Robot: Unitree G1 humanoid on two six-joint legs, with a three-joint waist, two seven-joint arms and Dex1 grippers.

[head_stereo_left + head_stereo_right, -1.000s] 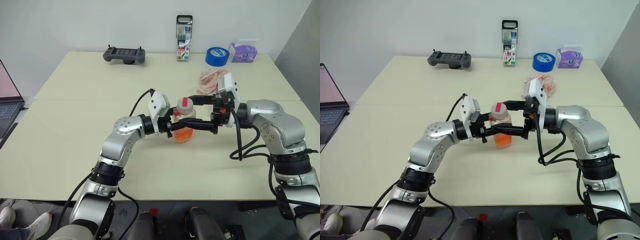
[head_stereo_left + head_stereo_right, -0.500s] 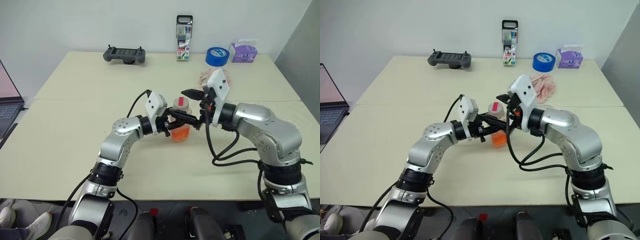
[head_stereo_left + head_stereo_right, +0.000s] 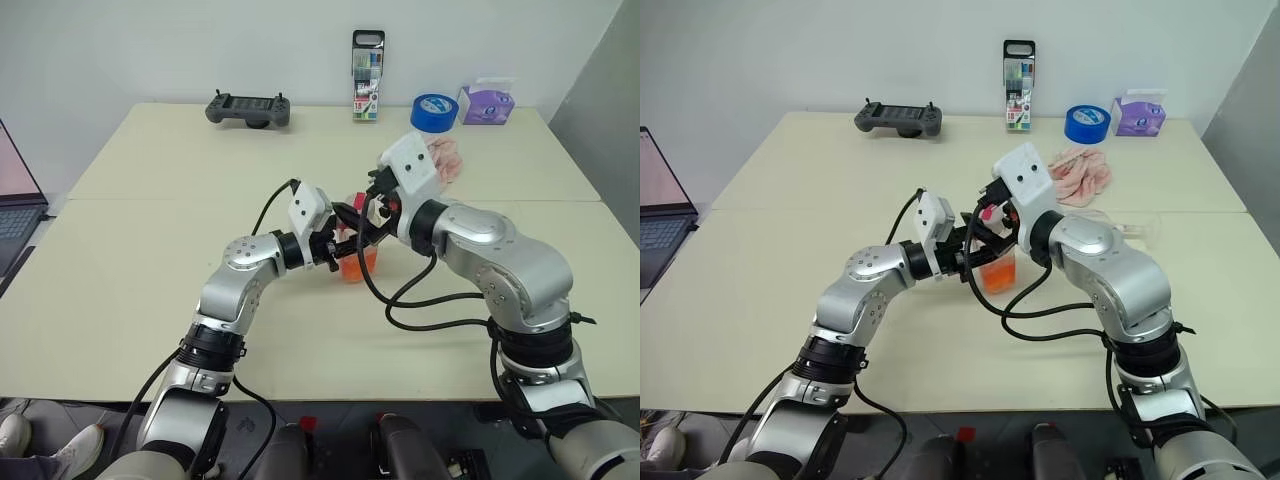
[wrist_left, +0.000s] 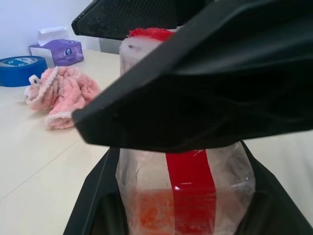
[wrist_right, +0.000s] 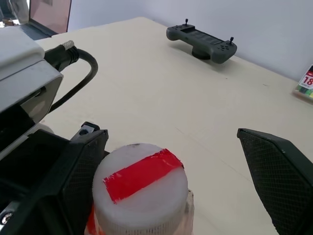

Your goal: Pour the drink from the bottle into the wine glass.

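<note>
The bottle [image 3: 357, 258] stands upright at the table's middle, orange-red drink [image 3: 998, 273] in its lower part. My left gripper [image 3: 345, 243] is shut on its body from the left. In the left wrist view the red label strip [image 4: 188, 188] faces the camera between the fingers. My right gripper [image 5: 176, 183] is open, one finger [image 5: 73, 176] on each side of the white cap [image 5: 142, 188] with its red tape, not closed on it. A faint clear outline [image 3: 1137, 226] beyond my right forearm may be the wine glass; I cannot tell.
Along the table's back edge are a game controller [image 3: 248, 108], a marker case [image 3: 368, 76], a blue tape roll [image 3: 434, 112] and a purple tissue box [image 3: 486, 103]. A pink cloth [image 3: 448, 160] lies behind my right wrist. A laptop [image 3: 15, 200] sits off the left side.
My right wrist has swung in from the bottle's right side and turned, so its open fingers now straddle the cap. The left gripper and the bottle have stayed put.
</note>
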